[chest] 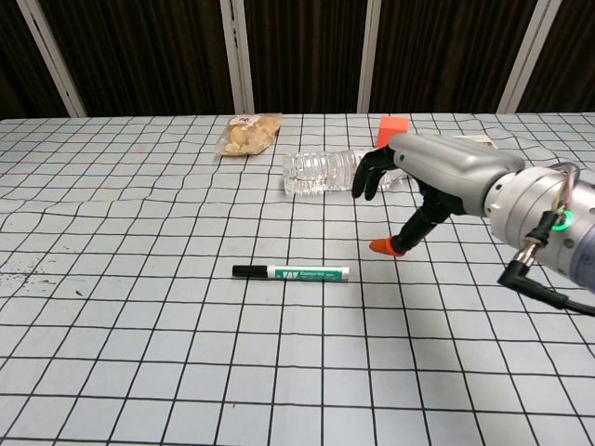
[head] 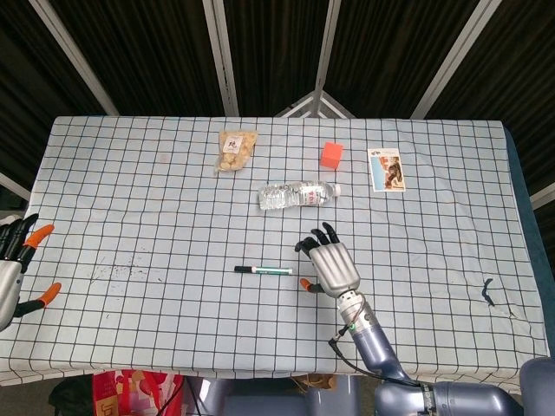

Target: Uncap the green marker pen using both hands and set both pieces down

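Observation:
The green marker pen (head: 263,270) (chest: 291,272) lies flat near the table's middle, black cap end to the left, white and green barrel to the right. My right hand (head: 329,264) (chest: 429,177) hovers just right of the barrel's end, fingers spread and empty, its orange-tipped thumb (chest: 384,246) pointing down toward the cloth a little apart from the pen. My left hand (head: 16,264) sits at the table's far left edge, fingers spread, holding nothing; the chest view does not show it.
A clear water bottle (head: 297,195) (chest: 339,171) lies on its side behind the pen. Further back are a snack bag (head: 236,150), an orange block (head: 331,154) and a picture card (head: 386,169). The checkered cloth (head: 130,217) covers the whole table.

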Action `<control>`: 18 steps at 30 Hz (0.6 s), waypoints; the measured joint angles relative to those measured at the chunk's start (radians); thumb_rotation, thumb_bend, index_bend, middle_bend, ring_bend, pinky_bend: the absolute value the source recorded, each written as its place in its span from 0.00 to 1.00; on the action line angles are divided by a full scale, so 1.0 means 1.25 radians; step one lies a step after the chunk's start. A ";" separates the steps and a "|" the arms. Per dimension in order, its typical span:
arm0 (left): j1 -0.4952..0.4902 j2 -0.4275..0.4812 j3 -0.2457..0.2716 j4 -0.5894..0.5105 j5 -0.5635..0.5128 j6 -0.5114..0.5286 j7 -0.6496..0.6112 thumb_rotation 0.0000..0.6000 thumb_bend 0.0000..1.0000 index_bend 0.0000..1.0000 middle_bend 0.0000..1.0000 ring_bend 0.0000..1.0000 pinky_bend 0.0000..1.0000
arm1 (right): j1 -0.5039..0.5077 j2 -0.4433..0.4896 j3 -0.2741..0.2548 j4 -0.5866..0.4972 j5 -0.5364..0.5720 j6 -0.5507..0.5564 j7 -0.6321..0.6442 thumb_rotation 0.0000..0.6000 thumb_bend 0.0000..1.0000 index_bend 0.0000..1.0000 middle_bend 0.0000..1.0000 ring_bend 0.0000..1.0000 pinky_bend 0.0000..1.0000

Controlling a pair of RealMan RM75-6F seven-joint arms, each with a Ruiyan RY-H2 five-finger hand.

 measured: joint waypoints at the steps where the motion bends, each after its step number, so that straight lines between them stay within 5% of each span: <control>1: -0.001 0.000 -0.001 0.000 -0.001 0.000 0.001 1.00 0.33 0.14 0.00 0.00 0.00 | 0.004 -0.007 0.001 0.003 0.003 0.000 -0.001 1.00 0.28 0.37 0.35 0.16 0.05; 18: -0.021 -0.012 -0.008 -0.021 -0.017 -0.020 0.046 1.00 0.33 0.14 0.00 0.00 0.00 | 0.057 -0.116 0.003 0.107 0.076 -0.008 -0.031 1.00 0.31 0.37 0.37 0.16 0.04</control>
